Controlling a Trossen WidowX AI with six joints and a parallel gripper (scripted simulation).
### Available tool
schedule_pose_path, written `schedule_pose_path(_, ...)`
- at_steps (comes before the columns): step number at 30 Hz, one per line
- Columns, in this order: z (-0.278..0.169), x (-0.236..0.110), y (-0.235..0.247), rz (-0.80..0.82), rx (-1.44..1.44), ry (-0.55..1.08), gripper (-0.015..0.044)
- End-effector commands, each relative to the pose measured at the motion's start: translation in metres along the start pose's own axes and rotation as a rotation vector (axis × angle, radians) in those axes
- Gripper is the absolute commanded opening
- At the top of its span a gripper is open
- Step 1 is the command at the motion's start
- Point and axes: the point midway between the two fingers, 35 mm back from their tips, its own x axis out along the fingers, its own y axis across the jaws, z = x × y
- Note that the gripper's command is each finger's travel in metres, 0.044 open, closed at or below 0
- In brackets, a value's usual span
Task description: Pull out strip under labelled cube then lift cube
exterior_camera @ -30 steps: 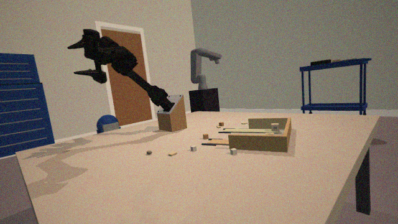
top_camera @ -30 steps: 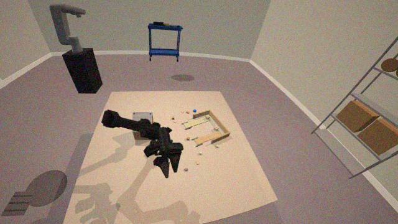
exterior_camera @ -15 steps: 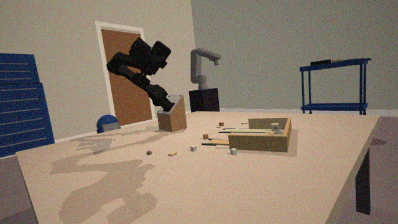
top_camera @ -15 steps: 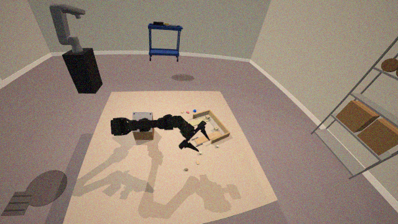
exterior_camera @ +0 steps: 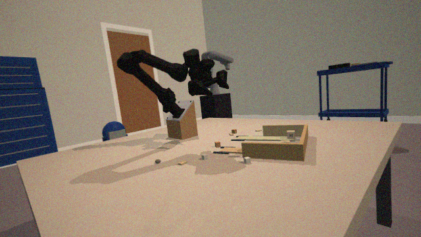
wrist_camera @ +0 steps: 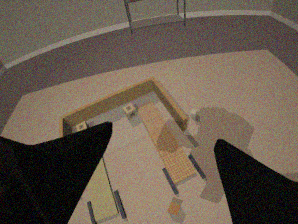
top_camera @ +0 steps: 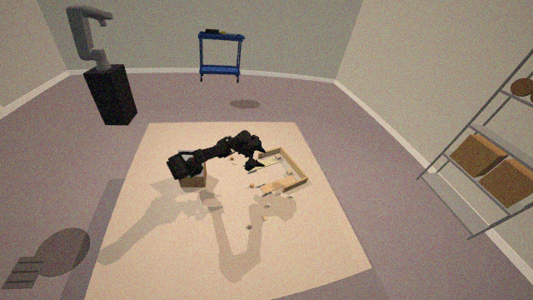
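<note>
A U-shaped wooden frame [top_camera: 296, 166] [exterior_camera: 276, 149] [wrist_camera: 107, 107] lies on the table with strips running out of its open side. These are a tan strip [top_camera: 276, 186] [exterior_camera: 231, 150] [wrist_camera: 170, 152] and a pale yellow strip [top_camera: 268, 161] [wrist_camera: 103, 192]. One small pale cube [top_camera: 289, 172] [wrist_camera: 128, 108] sits near the frame's corner, and another [top_camera: 278, 157] [wrist_camera: 81, 125] sits on the pale yellow strip. In the exterior view one cube [exterior_camera: 291, 133] shows a dark mark. My gripper [top_camera: 257, 157] [exterior_camera: 214, 86] [wrist_camera: 165, 136] is open and empty, high above the strips' outer ends.
Small loose cubes and bits lie on the table by the strips' ends, among them an orange cube [exterior_camera: 217, 144] and a grey cube [exterior_camera: 247, 160]. The arm's wooden base block [exterior_camera: 182, 123] [top_camera: 193, 179] stands beside them. A blue trolley [top_camera: 221, 52] and a shelf [top_camera: 483, 158] stand off the table.
</note>
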Motion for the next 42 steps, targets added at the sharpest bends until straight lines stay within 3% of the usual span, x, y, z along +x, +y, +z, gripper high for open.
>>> schedule_pose_path(1,-0.051,-0.016,0.040,0.116,-0.266,0.091,0.0400)
schedule_pose_path(4,-0.068,-0.023,0.051,0.153,-0.358,0.116,0.0400)
schedule_pose_path(19,-0.068,-0.023,0.051,0.153,-0.358,0.116,0.0400)
schedule_pose_path(22,-0.072,-0.014,0.060,0.160,-0.383,0.179,0.0321)
schedule_pose_path(34,-0.125,0.039,0.100,0.154,-0.540,0.717,0.0006)
schedule_pose_path(42,-0.161,0.055,0.105,0.092,-0.611,1.047,0.0000)
